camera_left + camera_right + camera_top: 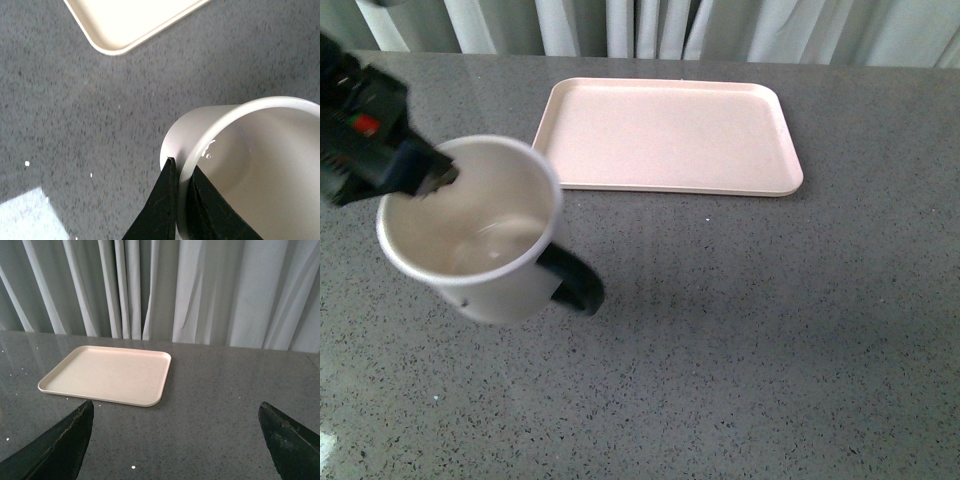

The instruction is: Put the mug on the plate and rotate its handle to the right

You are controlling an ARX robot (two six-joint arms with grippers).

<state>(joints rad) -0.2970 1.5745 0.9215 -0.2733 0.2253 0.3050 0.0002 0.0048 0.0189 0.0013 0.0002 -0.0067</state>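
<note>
Mug (470, 230) hangs tilted at the left over the counter (770, 330), its rim pinched by the left gripper (432, 176), jaws closed with one inside and one outside. Its handle (575, 280) points right and nearer. The plate (665, 135) lies farther back and right, well apart. The right gripper (175, 407) holds its jaws wide open.

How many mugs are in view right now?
1. The mug is held by its rim in the left gripper, left of the plate and nearer the robot; the plate is bare.
</note>
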